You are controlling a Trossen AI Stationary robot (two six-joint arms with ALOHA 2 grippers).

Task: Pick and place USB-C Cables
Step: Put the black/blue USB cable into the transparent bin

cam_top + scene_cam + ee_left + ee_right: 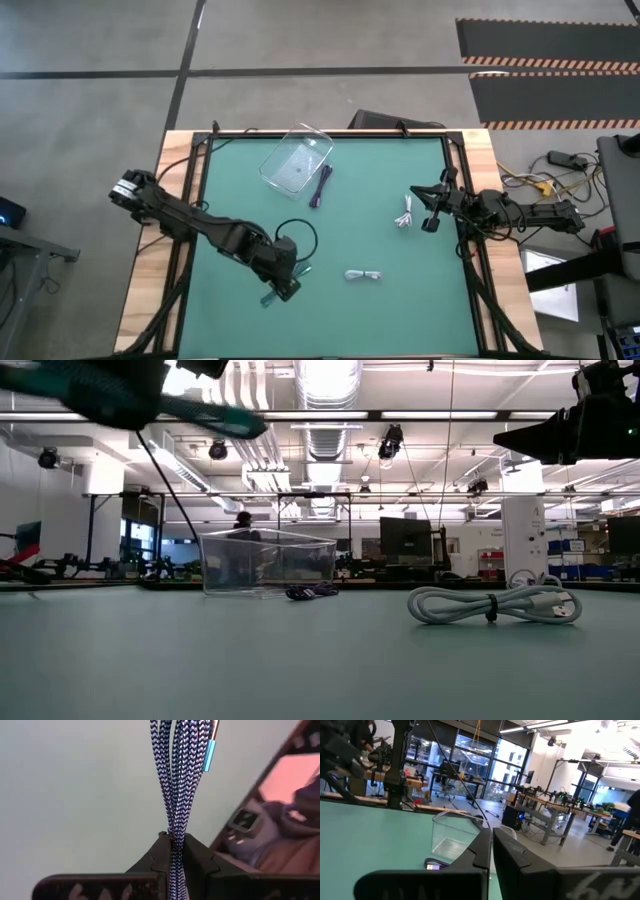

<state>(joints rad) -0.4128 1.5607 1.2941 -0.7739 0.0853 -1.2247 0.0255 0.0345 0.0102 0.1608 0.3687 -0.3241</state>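
Note:
My left gripper (283,284) is over the near-left part of the green mat, shut on the dark teal braided cable bundle (180,775), which shows as a teal streak (215,415) high in the low view. One white cable bundle (363,274) lies flat on the mat to its right. A second white bundle (405,215) lies just left of my right gripper (430,212), which is shut and touches nothing. The dark purple cable (320,186) lies on the mat against the clear plastic box (297,160). My left gripper pinches the teal braided bundle between its two fingers, across several strands near the middle of the bundle. The rest of the bundle, with its metal plug (210,754), reaches out on either side of the fingers. It is lifted clear of the mat.
The clear box stands at the mat's far side, left of centre. A raised black frame and wooden border (170,250) run around the mat. My left arm's black wire (300,235) loops over the mat behind the gripper. Bare mat lies in the middle and near side.

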